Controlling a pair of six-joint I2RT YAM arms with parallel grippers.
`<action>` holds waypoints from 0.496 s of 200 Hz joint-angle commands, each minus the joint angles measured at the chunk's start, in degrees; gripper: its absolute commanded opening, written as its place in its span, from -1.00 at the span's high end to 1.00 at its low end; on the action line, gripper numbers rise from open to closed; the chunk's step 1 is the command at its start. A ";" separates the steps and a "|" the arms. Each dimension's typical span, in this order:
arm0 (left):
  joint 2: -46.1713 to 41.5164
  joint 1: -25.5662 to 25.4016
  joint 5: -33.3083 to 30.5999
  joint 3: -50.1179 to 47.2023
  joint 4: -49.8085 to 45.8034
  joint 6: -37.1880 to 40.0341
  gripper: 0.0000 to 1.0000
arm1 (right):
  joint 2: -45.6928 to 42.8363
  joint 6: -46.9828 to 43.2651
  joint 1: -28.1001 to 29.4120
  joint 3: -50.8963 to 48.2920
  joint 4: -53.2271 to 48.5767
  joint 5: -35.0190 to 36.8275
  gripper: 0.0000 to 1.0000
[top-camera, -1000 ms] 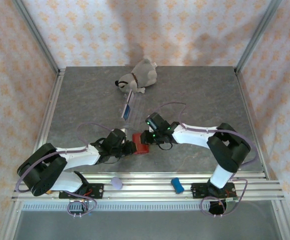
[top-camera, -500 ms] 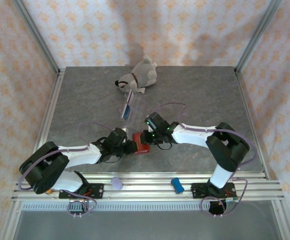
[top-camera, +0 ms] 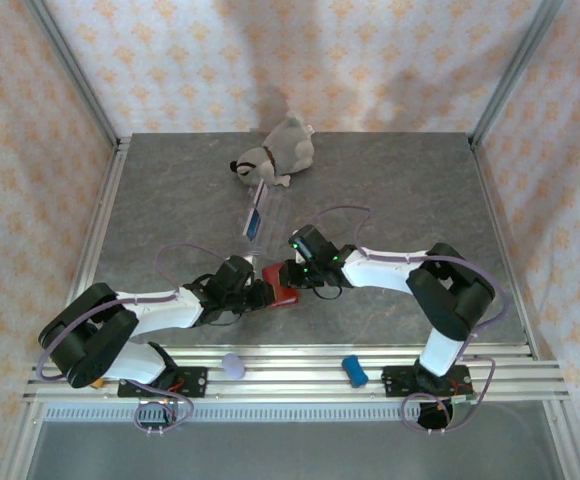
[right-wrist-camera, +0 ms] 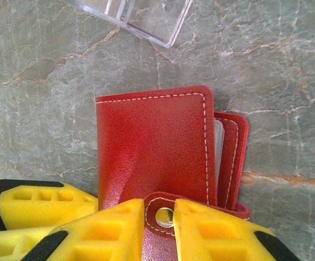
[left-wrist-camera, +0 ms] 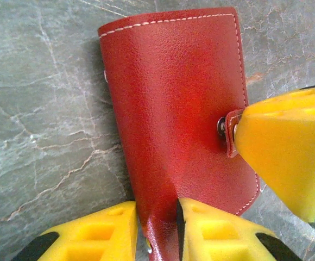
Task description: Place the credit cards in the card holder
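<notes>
Pinched card holder (left-wrist-camera: 174, 109) edge in left jaws, nearly closed. Saw holder resting on worktop (top-camera: 390, 180), near centre, clear case (right-wrist-camera: 141, 19) just on far side. Pinched holder's snap tab (right-wrist-camera: 163, 216) in right jaws, nearly closed too.

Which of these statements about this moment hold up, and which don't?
1. The left pincer pinches one edge of the red card holder. True.
2. The card holder lies spread flat with its pockets facing up. False: it is folded, red outside up, only slightly ajar along one edge.
3. The right pincer straddles the snap tab. True.
4. The plush dog lies between the arm bases. False: it lies at the far side of the table.
5. A clear case sits just beyond the card holder. True.
</notes>
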 commanded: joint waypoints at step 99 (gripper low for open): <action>2.78 -0.13 0.60 0.27 1.06 1.33 0.69 | 4.14 2.55 -0.16 -2.11 4.51 -0.01 0.72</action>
